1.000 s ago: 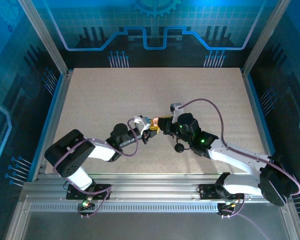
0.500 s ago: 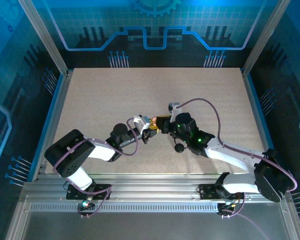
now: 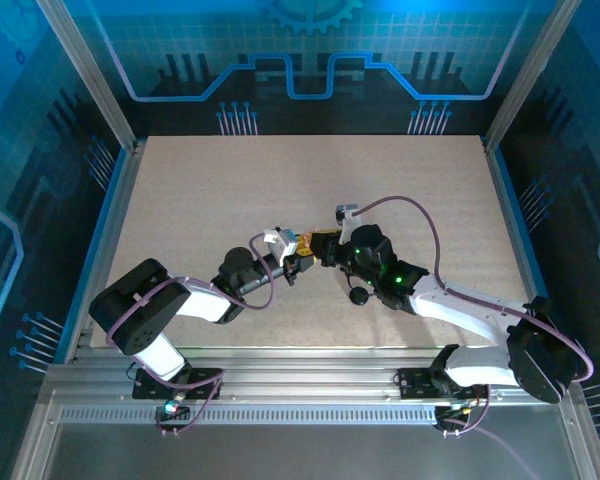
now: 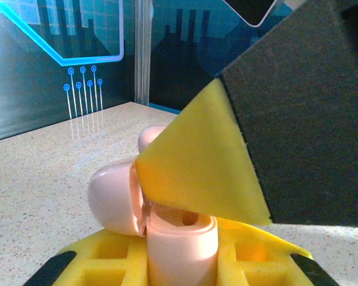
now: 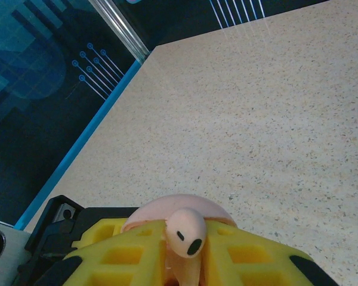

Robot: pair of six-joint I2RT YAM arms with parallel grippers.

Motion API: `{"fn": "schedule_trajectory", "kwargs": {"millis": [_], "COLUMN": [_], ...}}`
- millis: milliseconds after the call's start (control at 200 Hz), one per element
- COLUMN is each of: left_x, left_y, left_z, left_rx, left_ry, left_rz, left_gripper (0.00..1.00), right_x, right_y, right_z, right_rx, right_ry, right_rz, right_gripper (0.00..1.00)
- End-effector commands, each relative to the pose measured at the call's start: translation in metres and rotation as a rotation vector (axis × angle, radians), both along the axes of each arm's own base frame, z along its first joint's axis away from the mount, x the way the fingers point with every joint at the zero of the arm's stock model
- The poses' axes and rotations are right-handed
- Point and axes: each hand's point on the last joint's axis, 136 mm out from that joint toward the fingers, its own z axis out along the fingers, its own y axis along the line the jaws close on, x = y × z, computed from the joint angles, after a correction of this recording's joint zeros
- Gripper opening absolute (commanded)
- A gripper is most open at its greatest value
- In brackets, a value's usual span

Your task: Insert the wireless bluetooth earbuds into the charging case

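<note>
With right gripper (image 3: 326, 243), pinched a pale pink earbud (image 5: 187, 231) between yellow pads (image 5: 221, 238), stem down, rounded head up, just beside the pink case (image 5: 167, 208). With left gripper (image 3: 298, 262), clamped the case from both sides, body wedged upright between left pads (image 4: 227, 233), lid (image 4: 112, 201) hinged open to the left of the body. Faced each other tip to tip over the case. Set one yellow right-gripper finger (image 4: 197, 161) close over the case's open top in the left wrist view. Showed a small black dot on the earbud's head. Could not tell whether earbud and case touched.
</note>
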Motion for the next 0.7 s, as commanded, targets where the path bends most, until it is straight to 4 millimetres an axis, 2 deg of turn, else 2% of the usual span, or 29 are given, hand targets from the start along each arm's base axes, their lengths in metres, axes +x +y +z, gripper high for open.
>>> {"fn": "schedule_trajectory", "kwargs": {"millis": [0, 245, 410, 695], "left_x": [0.0, -0.002, -0.004, -0.006], "left_y": [-0.003, -0.003, -0.004, -0.004], "left_z": [0.025, 0.027, 0.028, 0.029], "left_rx": [-0.062, -0.047, -0.039, -0.034], "left_ry": [-0.07, -0.097, -0.105, -0.117], "left_rz": [0.003, -0.006, -0.014, -0.023], "left_gripper": [0.11, 0.11, 0.11, 0.11], "right_x": [-0.011, -0.015, -0.018, -0.02], "right_y": [0.006, 0.007, 0.004, -0.008], "right_z": [0.002, 0.004, 0.015, 0.035], "right_rx": [0.026, 0.032, 0.06, 0.166], "right_ry": [0.007, 0.014, 0.007, 0.016], "right_rz": [0.042, 0.063, 0.076, 0.109], "right_gripper": [0.23, 0.29, 0.42, 0.5]}}
